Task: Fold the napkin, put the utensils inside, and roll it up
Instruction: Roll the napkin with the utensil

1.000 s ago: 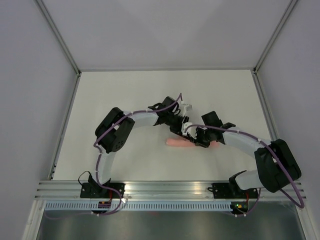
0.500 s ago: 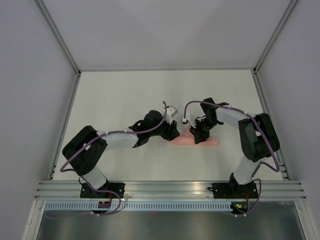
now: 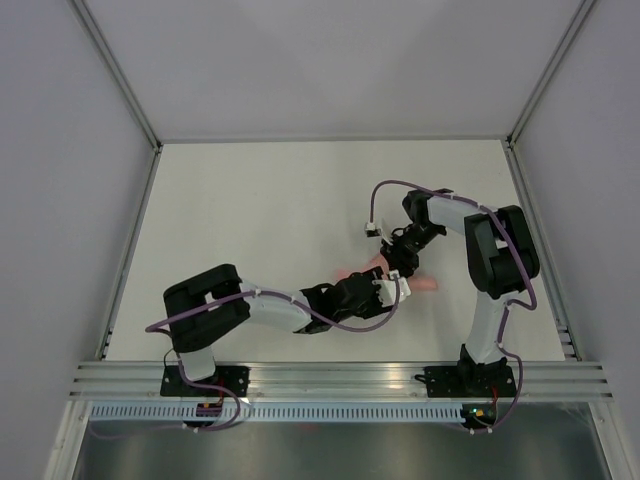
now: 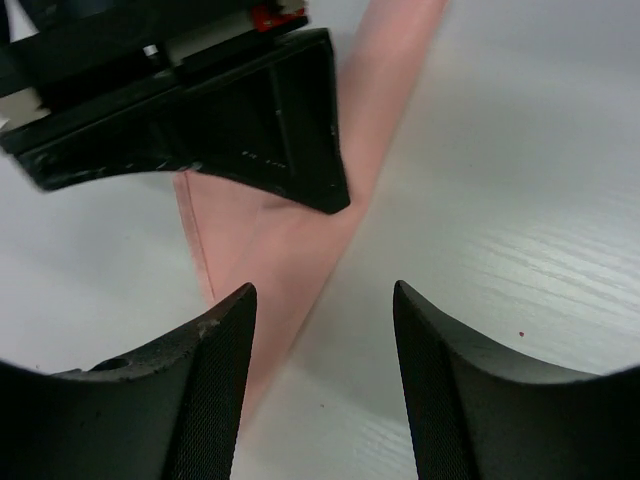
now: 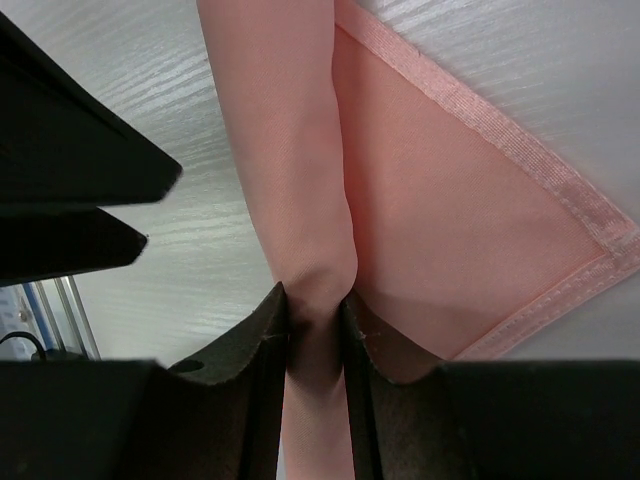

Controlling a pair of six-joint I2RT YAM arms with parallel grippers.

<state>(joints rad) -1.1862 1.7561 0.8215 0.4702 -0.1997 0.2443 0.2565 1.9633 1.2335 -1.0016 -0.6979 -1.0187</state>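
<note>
We are seeing the right jaws closed to a narrow slit on the napkin [image 5: 290, 150]. Their two fingers [image 5: 250, 400] are pinching the rolled part of the cloth, and the roll is bulging just above the pinch. The left jaws are standing well apart and gripping nothing. In the left wrist view the napkin [image 4: 285, 255] is passing over the table [image 4: 520, 200] under the gap, closer to one finger [image 4: 200, 400], and we cannot tell whether that finger is touching it. The black body of the right jaws is sitting on the cloth just beyond.

From above, the napkin [image 3: 425, 284] is lying as a slim pink roll on the table [image 3: 250, 200], right of centre and in the near half. Its long axis is running left to right, with the right end poking out past the jaws and a little pink showing to their left. The left arm [image 3: 270, 308] is reaching in low from the near left and the right arm [image 3: 490, 250] is coming in from the right, so both sets of jaws are meeting over the middle of the roll.

In the right wrist view a flat, hemmed corner of the cloth is spreading out beside the roll. A small red mark is showing on the right jaws' body in the left wrist view, too small for us to read.
</note>
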